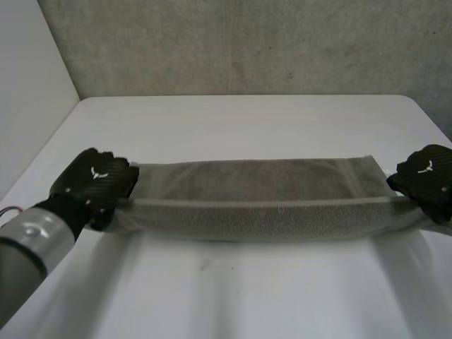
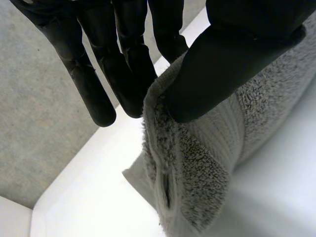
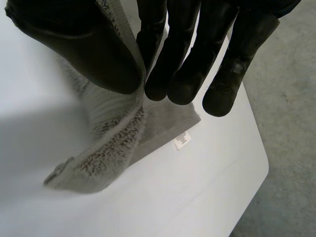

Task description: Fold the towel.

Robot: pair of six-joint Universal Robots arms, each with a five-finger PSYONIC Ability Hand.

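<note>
The towel (image 1: pixel 258 201) is stretched across the table (image 1: pixel 247 120), its long axis running from 9 to 3 o'clock. The 9 o'clock end is pinched between thumb and fingers of the left hand (image 1: pixel 95 180), and the 3 o'clock end likewise by the right hand (image 1: pixel 427 180). Neither hand is judged nearer. A small white label (image 3: pixel 181 140) is noted at a towel corner near the right fingertips; its print cannot be read.

The towel (image 1: pixel 258 198) stretches as a long band across the desk (image 1: pixel 233 120). The left hand (image 1: pixel 95 185) and the right hand (image 1: pixel 427 180) pinch its two ends, so it bars the way from the near side to the far side. Bare desk lies open before it and behind it, up to the grey wall (image 1: pixel 247 42). A white side wall (image 1: pixel 28 85) closes the left edge.
</note>
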